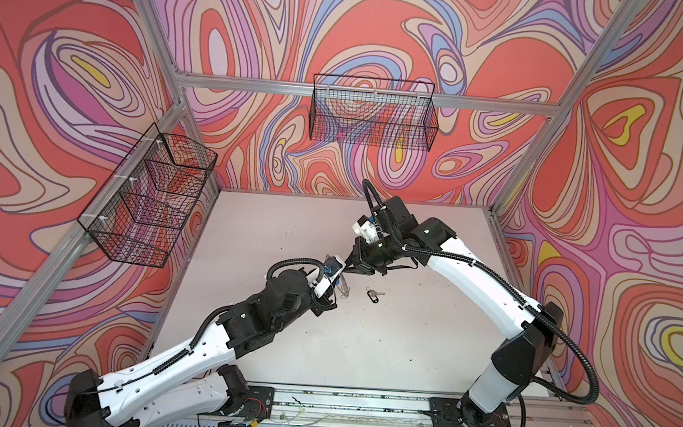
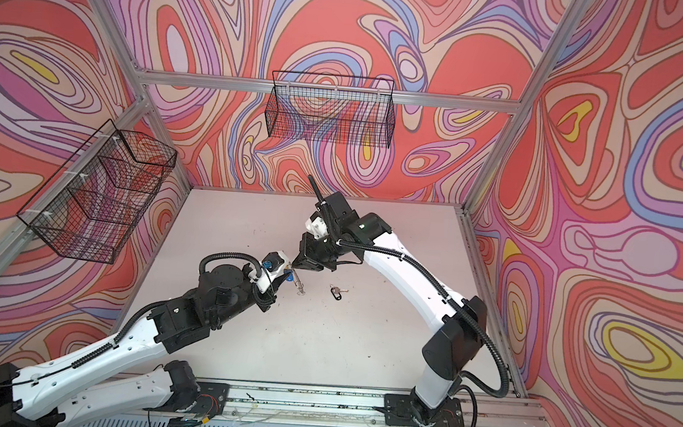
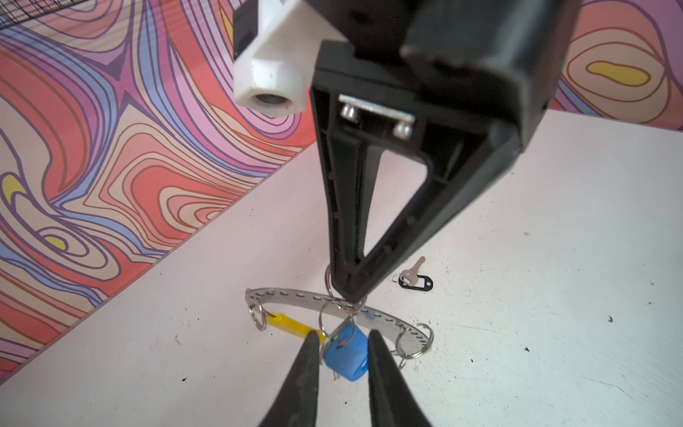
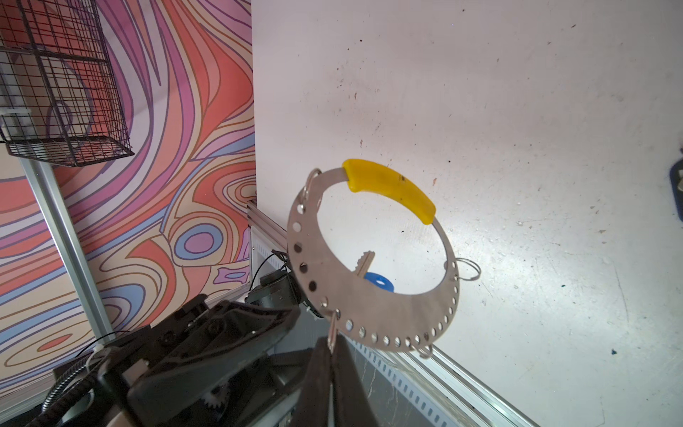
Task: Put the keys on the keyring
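Right gripper [image 4: 331,342] pinches a small wire loop [image 4: 333,325] on the rim of the large flat grey perforated metal keyring [image 4: 373,307], keeping it in the air so keys can hang free. Left gripper [image 3: 343,334] is partly open, jaws at both sides of the silver key w/ blue oval tag [image 3: 347,356], which prob. hangs on the ring. The silver key w/ black oval tag [image 3: 414,283] lies on the white table [image 3: 517,351].
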Motion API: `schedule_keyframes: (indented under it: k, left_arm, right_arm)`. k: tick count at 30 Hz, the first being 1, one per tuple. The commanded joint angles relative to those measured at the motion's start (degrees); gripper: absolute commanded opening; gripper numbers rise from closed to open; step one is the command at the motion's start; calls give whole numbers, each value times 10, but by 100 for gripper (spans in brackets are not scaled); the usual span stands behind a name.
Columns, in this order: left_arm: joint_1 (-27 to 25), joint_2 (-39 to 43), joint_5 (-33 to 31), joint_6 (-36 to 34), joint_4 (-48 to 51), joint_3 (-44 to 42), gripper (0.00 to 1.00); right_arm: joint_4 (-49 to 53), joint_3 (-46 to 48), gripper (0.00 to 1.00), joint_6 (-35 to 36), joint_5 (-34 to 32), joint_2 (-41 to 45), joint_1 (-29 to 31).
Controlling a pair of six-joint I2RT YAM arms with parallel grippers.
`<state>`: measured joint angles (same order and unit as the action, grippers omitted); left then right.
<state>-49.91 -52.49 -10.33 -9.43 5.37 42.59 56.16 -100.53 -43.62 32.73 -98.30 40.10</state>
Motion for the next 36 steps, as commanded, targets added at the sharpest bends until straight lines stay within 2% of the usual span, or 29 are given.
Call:
schedule_keyframes:
  k: [1, 7, 14, 29, 32, 36]
  left_arm:
    - [-1, -19, 6, -14, 0, 18, 28]
    - [-2, -11, -18, -22, -34, 7, 23]
    - [-1, -22, -8, -36, -46, 14, 22]
    - [-3, -37, -23, -55, -109, 15, 15]
    - [-3, -42, -16, -61, -104, 21, 11]
    - [-4, -41, -12, -66, -103, 23, 0]
  right_arm:
    - [1, -10, 0, -8, 9, 0, -3]
    - [-1, -7, 0, -8, 15, -1, -3]
    - [-11, -1, 0, -11, 25, 0, -3]
    - [-14, 13, 0, -13, 48, -4, -2]
    - [-9, 13, 0, -9, 54, -8, -2]
    - [4, 12, 0, 1, 61, -13, -3]
